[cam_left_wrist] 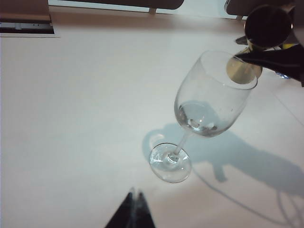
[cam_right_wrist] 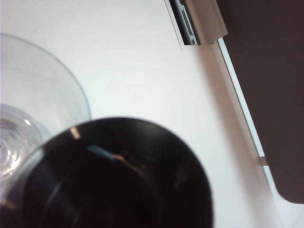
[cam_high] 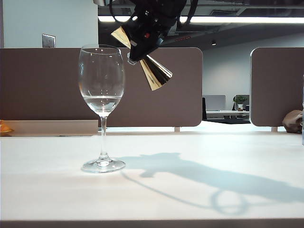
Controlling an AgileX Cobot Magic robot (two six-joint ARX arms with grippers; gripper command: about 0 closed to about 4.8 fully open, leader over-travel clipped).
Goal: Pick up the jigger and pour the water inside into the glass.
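The clear stemmed glass stands upright on the white table, with a shallow pool of water in its bowl. Up beside its rim, my right gripper is shut on the waist of the gold jigger, which is tilted with one cup toward the glass. No stream shows. In the right wrist view the jigger's dark mouth hides the fingers, next to the glass's rim. My left gripper hovers shut and empty over the table near the glass's foot; the jigger shows over the bowl.
Brown partition panels run along the table's far edge. A cable slot sits in the tabletop by the partition. An orange object lies far left and a brown lump far right.
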